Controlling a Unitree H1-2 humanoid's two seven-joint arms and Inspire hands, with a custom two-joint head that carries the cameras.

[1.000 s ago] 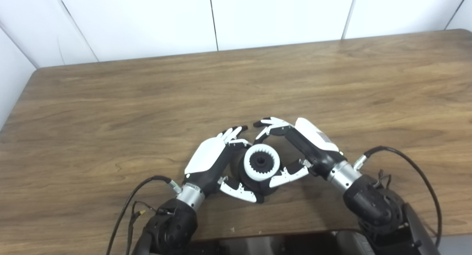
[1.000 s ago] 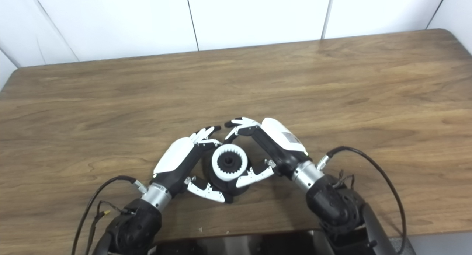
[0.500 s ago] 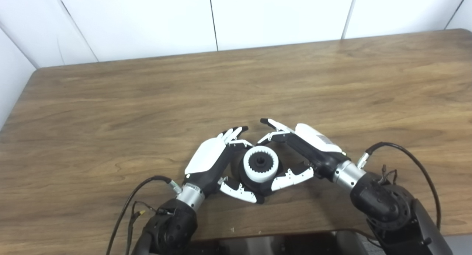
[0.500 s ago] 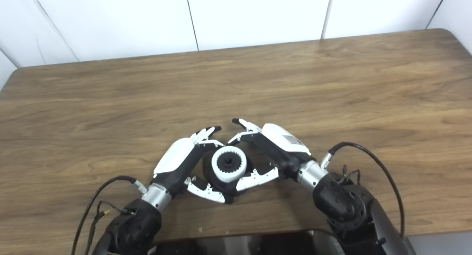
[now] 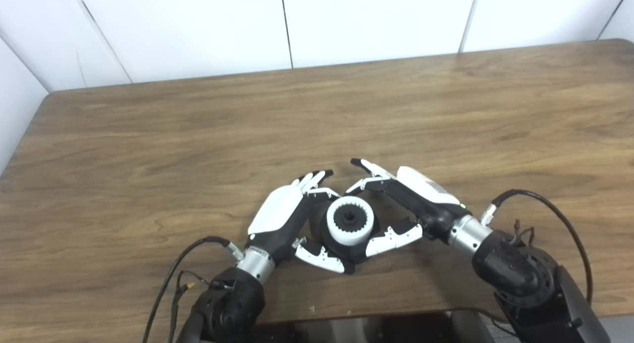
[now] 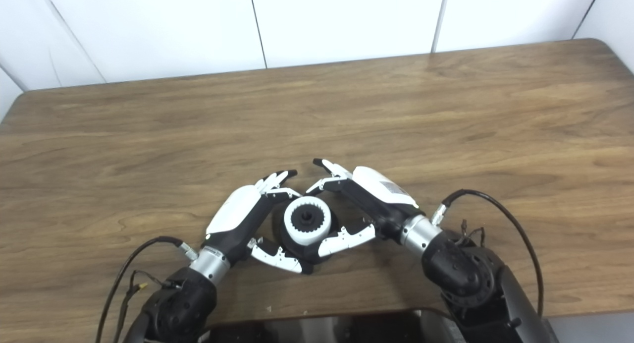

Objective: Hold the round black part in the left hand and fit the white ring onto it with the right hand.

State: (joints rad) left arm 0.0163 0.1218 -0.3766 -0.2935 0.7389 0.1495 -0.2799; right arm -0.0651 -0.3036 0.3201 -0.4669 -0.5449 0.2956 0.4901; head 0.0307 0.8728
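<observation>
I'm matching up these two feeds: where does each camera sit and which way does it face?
Left eye view: on the head, looking down at the table; both arms enter from below, left hand and right hand around the black part.
Right eye view: beside it, same aim, scene shifted left.
Shared: both hands, white ring, table.

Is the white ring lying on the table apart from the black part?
No. The white ring sits on top of the black part, which rests on the table between the two hands.
</observation>
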